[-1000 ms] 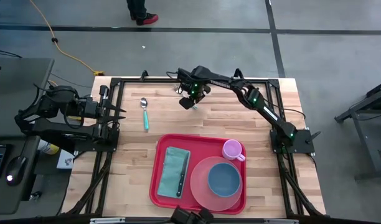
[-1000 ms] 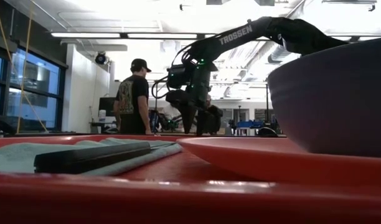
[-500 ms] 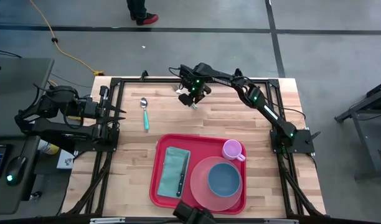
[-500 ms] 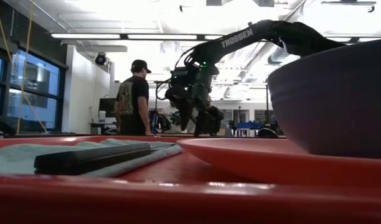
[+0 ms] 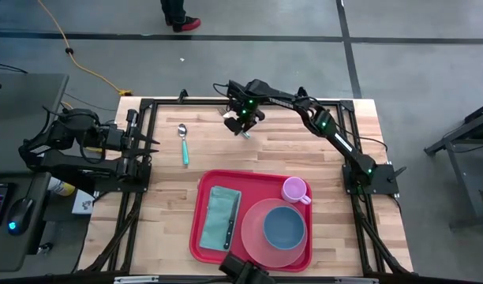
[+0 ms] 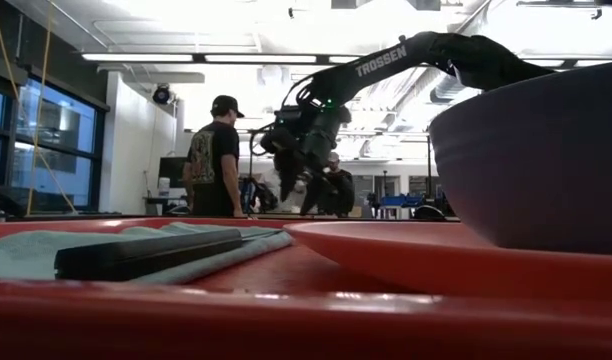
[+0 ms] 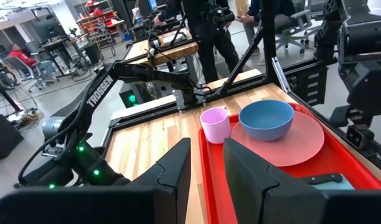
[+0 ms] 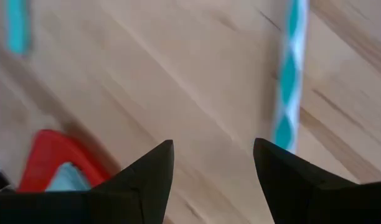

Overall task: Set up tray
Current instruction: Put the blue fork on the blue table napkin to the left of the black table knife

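Looking down, you see the red tray point(image 5: 253, 217) at the table's point(image 5: 170, 177) near edge and the right claw point(image 5: 243, 126) released over the fork on the wood beyond it. Your left wrist view shows the left claw point(image 7: 206, 162) parted, empty, beside the tray.

1 tray point(image 5: 200, 237), 1 plate point(image 5: 252, 237), 1 bowl point(image 5: 284, 226), 1 cup point(image 5: 294, 189), 1 spoon point(image 5: 183, 143), 1 fork
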You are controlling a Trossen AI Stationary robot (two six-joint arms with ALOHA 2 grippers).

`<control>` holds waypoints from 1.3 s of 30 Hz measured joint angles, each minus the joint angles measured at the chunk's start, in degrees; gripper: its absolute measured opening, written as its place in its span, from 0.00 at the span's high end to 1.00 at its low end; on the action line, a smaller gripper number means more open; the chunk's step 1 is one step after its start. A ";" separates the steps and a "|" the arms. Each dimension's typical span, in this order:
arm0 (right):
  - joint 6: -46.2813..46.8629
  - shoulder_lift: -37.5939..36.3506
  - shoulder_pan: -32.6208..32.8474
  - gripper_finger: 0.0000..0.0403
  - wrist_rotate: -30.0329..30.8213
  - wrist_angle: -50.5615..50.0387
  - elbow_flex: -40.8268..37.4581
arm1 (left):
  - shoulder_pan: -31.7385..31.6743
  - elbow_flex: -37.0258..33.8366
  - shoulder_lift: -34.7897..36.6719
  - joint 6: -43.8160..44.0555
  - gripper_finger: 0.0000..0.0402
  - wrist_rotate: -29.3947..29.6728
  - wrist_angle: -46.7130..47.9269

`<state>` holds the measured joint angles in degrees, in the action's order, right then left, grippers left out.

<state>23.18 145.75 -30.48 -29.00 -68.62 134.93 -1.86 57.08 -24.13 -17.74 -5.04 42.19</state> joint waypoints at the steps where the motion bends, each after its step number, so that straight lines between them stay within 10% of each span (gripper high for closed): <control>1: 0.27 -0.02 0.00 0.50 -0.85 0.85 0.00 | 0.01 0.00 -0.01 0.00 0.68 0.00 0.00; 39: -10.35 -0.20 5.40 0.48 24.05 -8.20 0.02 | -0.01 0.00 0.01 -0.44 0.68 1.60 -0.04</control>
<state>12.84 145.56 -25.08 -4.96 -76.82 134.96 -1.87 57.08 -24.12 -18.17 -3.44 42.15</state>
